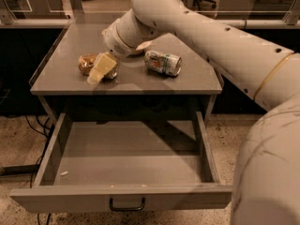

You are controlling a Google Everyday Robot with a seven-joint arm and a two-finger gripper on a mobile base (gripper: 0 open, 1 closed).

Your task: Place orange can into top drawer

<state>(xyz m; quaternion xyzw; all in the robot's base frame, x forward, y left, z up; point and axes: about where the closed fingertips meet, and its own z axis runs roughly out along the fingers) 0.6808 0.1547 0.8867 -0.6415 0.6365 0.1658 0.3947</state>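
The orange can (86,63) lies on its side on the left part of the grey table top (61,74). My gripper (103,67) is above the can's right side and covers much of it. The can rests on the table. My arm reaches in from the right, over the table. The top drawer (123,197) is pulled wide open below the table top, and its dark curved handle (126,204) faces me. The drawer floor holds no can, only a few small specks.
A white and green can (162,62) lies on its side on the table top, right of my gripper. A rail and other furniture stand behind the table. The floor is speckled, with cables at the left.
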